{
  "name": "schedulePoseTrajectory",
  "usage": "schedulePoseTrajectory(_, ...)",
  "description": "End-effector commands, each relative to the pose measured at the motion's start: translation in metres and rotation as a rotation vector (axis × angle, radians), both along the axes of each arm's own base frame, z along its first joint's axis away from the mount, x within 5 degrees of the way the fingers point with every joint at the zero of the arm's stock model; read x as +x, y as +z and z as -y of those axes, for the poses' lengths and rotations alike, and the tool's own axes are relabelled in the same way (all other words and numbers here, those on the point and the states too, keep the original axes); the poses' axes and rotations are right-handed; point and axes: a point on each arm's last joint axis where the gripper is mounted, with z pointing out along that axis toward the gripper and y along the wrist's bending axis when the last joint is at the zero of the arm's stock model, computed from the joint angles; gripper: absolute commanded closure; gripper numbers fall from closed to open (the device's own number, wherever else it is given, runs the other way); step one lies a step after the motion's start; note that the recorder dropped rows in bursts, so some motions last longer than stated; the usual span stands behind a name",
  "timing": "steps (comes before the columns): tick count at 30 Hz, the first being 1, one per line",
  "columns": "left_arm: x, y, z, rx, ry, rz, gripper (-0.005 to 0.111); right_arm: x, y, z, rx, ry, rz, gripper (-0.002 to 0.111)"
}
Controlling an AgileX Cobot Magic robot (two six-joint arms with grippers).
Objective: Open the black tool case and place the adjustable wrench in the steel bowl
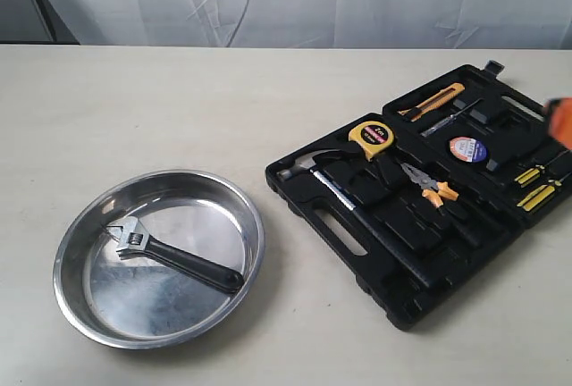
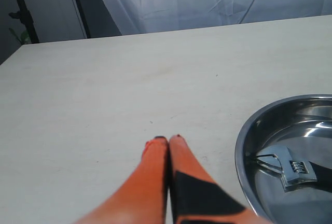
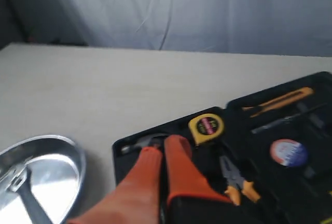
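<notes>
The wrench (image 1: 170,256) is lying flat inside the bowl (image 1: 161,179), so to my eye the job is looking done; the case (image 1: 420,288) is sitting open, only a little apart from the bowl.

The left gripper (image 2: 168,140) is hovering over bare table with its orange fingers pressed together, pinching nothing. The bowl is sitting close beside those fingers, and the wrench's silver head is the end lying nearer them. The black handle is running away from this hand across the bowl floor, toward the case. That long axis is slanting across the line of the fingers rather than pointing along it.

The right gripper (image 3: 163,146) is hanging over the case, fingers likewise pressed together and empty (it is only an orange blur at the edge of the exterior view). Just beyond its tips are the hammer (image 3: 142,142) and the tape measure (image 3: 206,126). The pliers (image 3: 236,182) are lying close beside it. The bowl is well off from this hand, so the left arm is clearly the nearer one to the wrench.

As for writing, the tape measure is carrying a round dark label, and a disc (image 1: 466,148) in the case is showing a red, white and blue one, but both are too small to read.
</notes>
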Motion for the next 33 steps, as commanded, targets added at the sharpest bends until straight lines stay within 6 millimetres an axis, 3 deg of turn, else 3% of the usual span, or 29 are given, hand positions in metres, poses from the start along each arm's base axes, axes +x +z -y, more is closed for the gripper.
schedulePoseTrajectory(1,0.000,0.002,0.000,-0.001,0.001,0.017,0.107,-0.038,-0.023,0.025,0.012,-0.154,0.114,0.108)
schedulePoseTrajectory(7,0.000,0.002,0.000,-0.002,0.001,0.015,0.107,-0.062,-0.049,0.035,-0.065,-0.289,0.210,0.108)
schedulePoseTrajectory(17,0.000,0.002,0.000,-0.002,0.001,0.015,0.107,-0.056,-0.099,0.034,-0.017,-0.296,0.083,0.108)
schedulePoseTrajectory(33,0.000,0.002,0.000,-0.002,0.001,0.015,0.107,-0.057,-0.103,0.032,-0.001,-0.277,0.038,0.108)
